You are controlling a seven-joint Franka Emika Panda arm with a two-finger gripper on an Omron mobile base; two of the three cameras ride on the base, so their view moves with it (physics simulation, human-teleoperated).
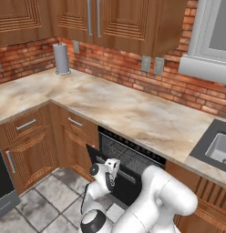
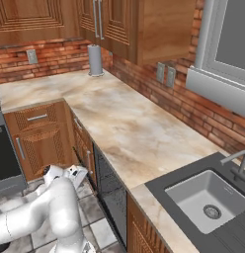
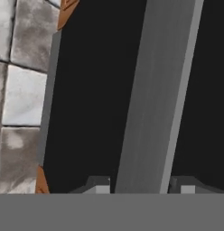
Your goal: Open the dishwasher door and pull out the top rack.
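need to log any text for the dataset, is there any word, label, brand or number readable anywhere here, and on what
None: no readable text in any view.
The dishwasher door and its handle are plain, no brand or label.
The wall outlets and paper towel roll are blank too.

The white arm rises from the base's 5 o'clock corner in the left base view, bends at a bulky elbow and reaches low toward 10 o'clock. Its hand points forward and down. In the hand view the two dark fingertips stand narrowly set, clamping a grey bar between them.
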